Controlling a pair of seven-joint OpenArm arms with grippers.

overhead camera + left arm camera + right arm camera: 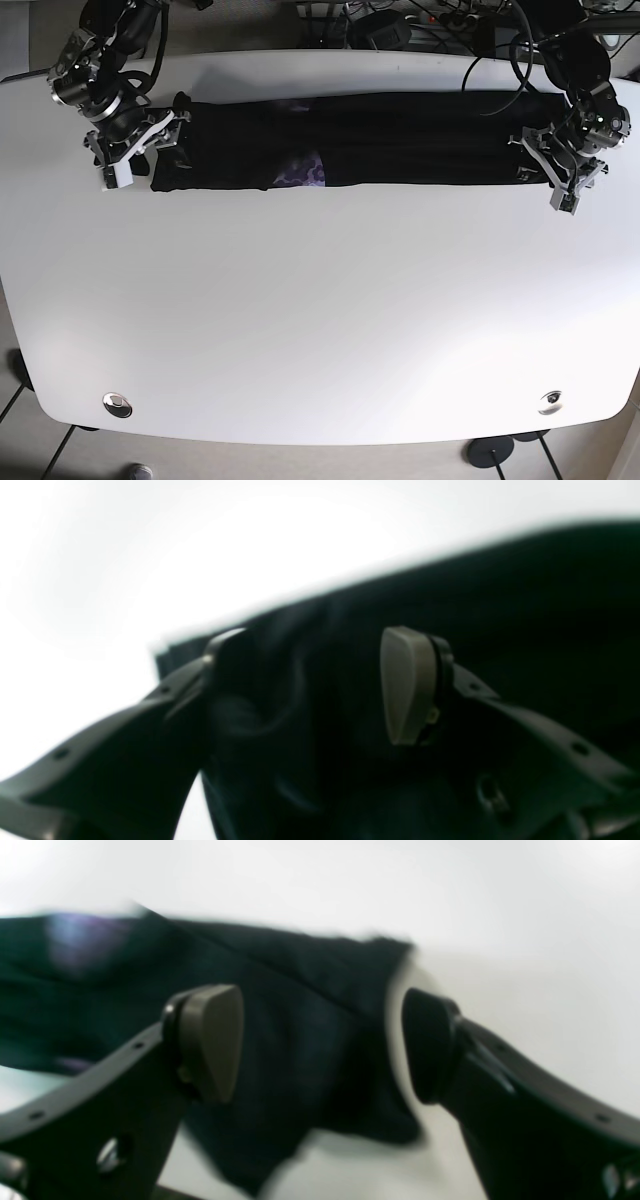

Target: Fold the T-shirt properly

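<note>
**Mia:** Dark cloth fills the gap between the two pads of the left end effector (320, 685). The pads are spread wide. They are not pinching anything yet.

**Ben:** Is that the T-shirt (350, 140)?

**Mia:** Yes. It lies in a long, thin band along the far edge of the surface (320, 330). It runs from one end effector to the other. A small purple patch (300, 170) shows near its middle.

**Ben:** What about the right end effector (320, 1045)?

**Mia:** Its pads are spread too, around one end of the band. One pad is over the cloth and the other is over bare white.

**Ben:** So what should they do?

**Mia:** I think each one should grab its own end. Go low, so all the layers get caught. Close both at the same time. Then lift together and keep the band straight, so it does not sag or twist.
</note>
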